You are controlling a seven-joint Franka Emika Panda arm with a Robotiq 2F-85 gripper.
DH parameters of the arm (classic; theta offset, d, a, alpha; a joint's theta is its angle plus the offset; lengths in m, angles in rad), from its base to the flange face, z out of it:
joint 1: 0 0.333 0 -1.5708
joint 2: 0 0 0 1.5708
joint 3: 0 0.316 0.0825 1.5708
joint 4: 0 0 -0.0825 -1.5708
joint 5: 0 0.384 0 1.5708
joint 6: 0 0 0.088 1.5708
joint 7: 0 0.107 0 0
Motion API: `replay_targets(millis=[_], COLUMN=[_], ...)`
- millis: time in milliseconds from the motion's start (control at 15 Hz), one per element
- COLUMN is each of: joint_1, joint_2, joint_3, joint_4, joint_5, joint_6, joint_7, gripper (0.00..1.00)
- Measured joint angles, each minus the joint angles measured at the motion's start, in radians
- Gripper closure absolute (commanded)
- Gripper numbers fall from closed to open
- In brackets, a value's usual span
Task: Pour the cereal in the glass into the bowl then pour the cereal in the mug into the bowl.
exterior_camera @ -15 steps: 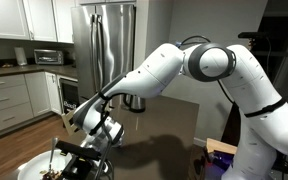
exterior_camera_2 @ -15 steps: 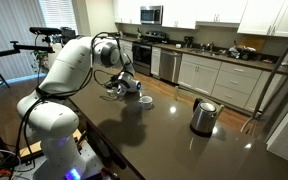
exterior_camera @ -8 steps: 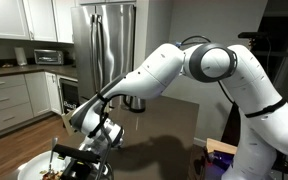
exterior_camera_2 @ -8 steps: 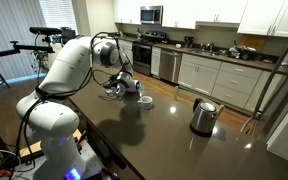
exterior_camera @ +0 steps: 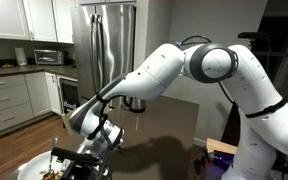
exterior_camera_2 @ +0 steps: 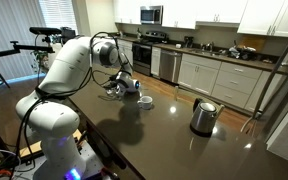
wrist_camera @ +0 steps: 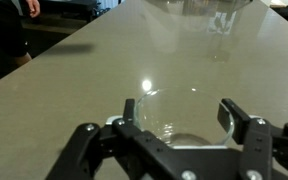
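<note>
Gripper (wrist_camera: pixel 178 108) is clamped on the glass (wrist_camera: pixel 184 95), one jaw on each side wall. The grip is wide because the glass is wide. Holding it by the sides leaves the mouth free to pour.

Arm (exterior_camera: pixel 184 65) reaches down low, so the glass sits right above the bowl. My read: this is the tipping step of pour one.

Dark specks in the bowl look like cereal (exterior_camera: pixel 50 174). Can't tell how much is left in the glass; it reads nearly clear in the wrist view.

Mug (exterior_camera_2: pixel 145 100) stands upright near the bowl, untouched and handy for pour two. Kettle (exterior_camera_2: pixel 203 117) is well apart from the bowl, out of the swing path.

Risk: cereal spills past the bowl rim if the tilt is off-centre.
</note>
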Motion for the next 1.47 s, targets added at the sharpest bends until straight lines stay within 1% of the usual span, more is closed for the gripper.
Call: replay_targets(millis=[800,1000,1067,1133,1267,1333,1400,1467], joint_1=[0.025,0.03,0.031,0.031,0.031,0.031,0.031,0.031], joint_2=[-0.028,-0.032,-0.032,-0.033,-0.033,-0.033,-0.033,-0.033], joint_3=[-0.001,-0.001,-0.001,-0.001,-0.001,-0.001,-0.001,-0.001], joint_4=[0.004,0.004,0.004,0.004,0.004,0.004,0.004,0.004], joint_5=[-0.074,-0.079,-0.079,-0.079,-0.079,-0.079,-0.079,-0.079], joint_6=[0.06,0.074,0.077,0.078,0.079,0.079,0.08,0.08], joint_7=[0.075,0.086,0.088,0.089,0.093,0.095,0.097,0.098], gripper=[0.4,0.34,0.3,0.21,0.21,0.25,0.2,0.19])
